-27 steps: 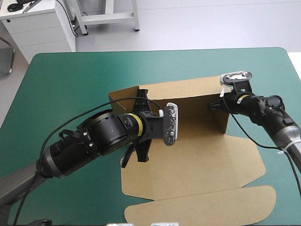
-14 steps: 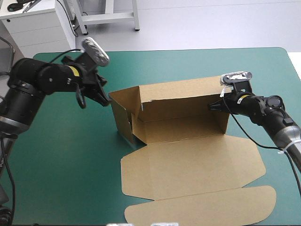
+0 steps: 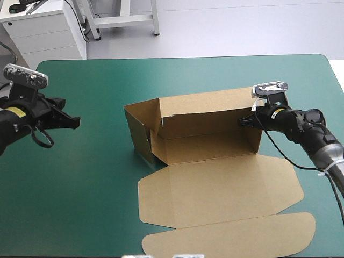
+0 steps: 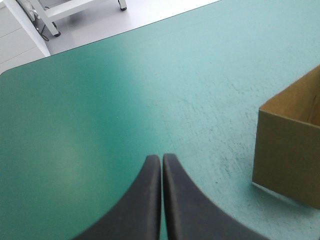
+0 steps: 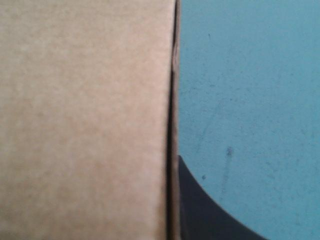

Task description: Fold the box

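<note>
The brown box (image 3: 207,141) stands mid-table with its back wall and both end walls raised, and its lid (image 3: 215,188) lies flat toward the front edge. My right gripper (image 3: 245,121) is at the box's right end wall, shut on the board. In the right wrist view the box (image 5: 85,120) covers one side, and one black finger (image 5: 200,210) shows outside the wall. My left gripper (image 3: 75,122) hovers near the table's left edge, well apart from the box. Its fingers meet in a point, left gripper (image 4: 161,160), and hold nothing; the box's left corner (image 4: 290,150) lies ahead.
The lid's rounded tuck flap (image 3: 231,236) reaches close to the table's front edge. Bare teal-green cover (image 3: 91,177) stretches between my left gripper and the box. The table's far edge (image 3: 183,58) lies behind the box.
My left arm has pulled away from the box's left end and swung out to the table's left side. The box's left wall stays up. The right arm has not moved.
</note>
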You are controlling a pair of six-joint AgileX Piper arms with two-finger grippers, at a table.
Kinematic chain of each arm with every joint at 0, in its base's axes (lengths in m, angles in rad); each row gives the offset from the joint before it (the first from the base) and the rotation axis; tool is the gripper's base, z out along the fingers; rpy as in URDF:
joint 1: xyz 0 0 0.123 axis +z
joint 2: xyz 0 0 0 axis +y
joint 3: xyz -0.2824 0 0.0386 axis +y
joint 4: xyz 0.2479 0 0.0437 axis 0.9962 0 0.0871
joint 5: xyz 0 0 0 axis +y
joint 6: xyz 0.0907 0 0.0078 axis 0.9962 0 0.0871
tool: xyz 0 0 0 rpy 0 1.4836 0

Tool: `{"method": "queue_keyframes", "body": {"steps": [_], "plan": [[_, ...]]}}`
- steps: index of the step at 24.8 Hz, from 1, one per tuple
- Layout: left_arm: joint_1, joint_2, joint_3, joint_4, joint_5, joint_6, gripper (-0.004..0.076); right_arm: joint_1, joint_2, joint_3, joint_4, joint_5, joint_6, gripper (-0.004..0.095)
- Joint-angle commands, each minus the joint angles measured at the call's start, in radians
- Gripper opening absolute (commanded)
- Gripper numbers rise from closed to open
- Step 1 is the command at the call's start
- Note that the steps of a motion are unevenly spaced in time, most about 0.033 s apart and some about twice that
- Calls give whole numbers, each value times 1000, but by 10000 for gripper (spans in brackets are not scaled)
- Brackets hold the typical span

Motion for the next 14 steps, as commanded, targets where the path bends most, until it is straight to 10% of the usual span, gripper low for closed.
{"method": "queue_keyframes", "body": {"steps": [1, 14], "plan": [[0, -86, 85, -19, -141, -17, -8, -10, -40, -30, -5, -21, -3, -15], [0, -203, 317, -19, -255, -10, -8, -1, -70, -214, 132, 396, -76, -14]]}}
